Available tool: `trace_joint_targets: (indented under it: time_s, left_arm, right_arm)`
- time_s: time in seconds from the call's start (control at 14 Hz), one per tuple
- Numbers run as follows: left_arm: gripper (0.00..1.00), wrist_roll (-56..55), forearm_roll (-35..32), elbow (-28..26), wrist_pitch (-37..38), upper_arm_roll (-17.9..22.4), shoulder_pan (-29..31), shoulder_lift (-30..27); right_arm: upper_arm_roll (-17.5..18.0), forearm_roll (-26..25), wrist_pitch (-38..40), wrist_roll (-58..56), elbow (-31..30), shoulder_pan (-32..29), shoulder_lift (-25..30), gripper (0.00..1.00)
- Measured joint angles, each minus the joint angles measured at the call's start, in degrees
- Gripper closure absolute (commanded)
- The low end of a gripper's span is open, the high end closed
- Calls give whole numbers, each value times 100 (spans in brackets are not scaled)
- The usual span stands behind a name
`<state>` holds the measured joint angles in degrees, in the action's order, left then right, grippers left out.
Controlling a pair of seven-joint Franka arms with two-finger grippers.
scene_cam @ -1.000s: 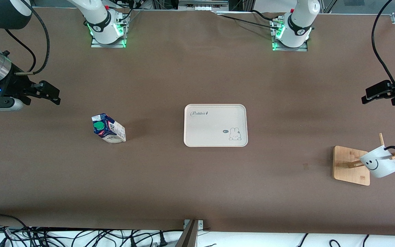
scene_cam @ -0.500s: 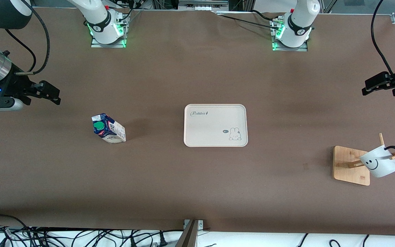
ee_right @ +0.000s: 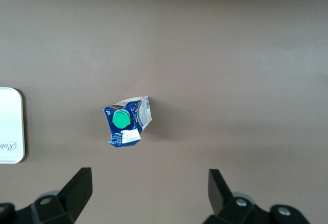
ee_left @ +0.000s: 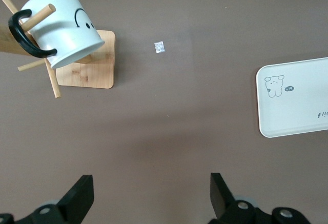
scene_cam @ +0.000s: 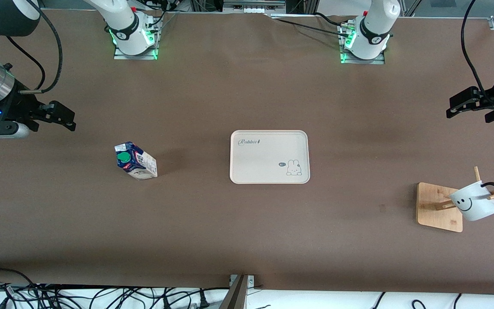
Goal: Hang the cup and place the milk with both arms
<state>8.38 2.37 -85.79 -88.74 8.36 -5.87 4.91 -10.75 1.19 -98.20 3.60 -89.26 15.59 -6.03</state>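
Observation:
The white cup with a smiley face hangs by its black handle on a peg of the wooden rack at the left arm's end of the table; the left wrist view shows it too. The milk, blue-topped with a green cap, stands on the table toward the right arm's end, also in the right wrist view. My left gripper is open and empty in the air over bare table. My right gripper is open and empty over bare table beside the milk.
A cream tray with a rabbit drawing lies at the table's middle, its edge also in the left wrist view. Cables lie along the table's front edge. A small scrap lies on the table beside the rack.
My left gripper has drifted up the front view toward the bases' side and slightly toward the table's middle. The right arm, cup and milk have not moved.

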Motion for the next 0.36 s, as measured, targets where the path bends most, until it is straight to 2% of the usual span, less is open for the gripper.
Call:
trace_joint_targets:
  time_s: [0.36]
  left_arm:
    - [0, -171, 0, -18, 26, 28, 2, 0]
  right_arm:
    - [0, 0, -3, 3, 0, 0, -2, 0]
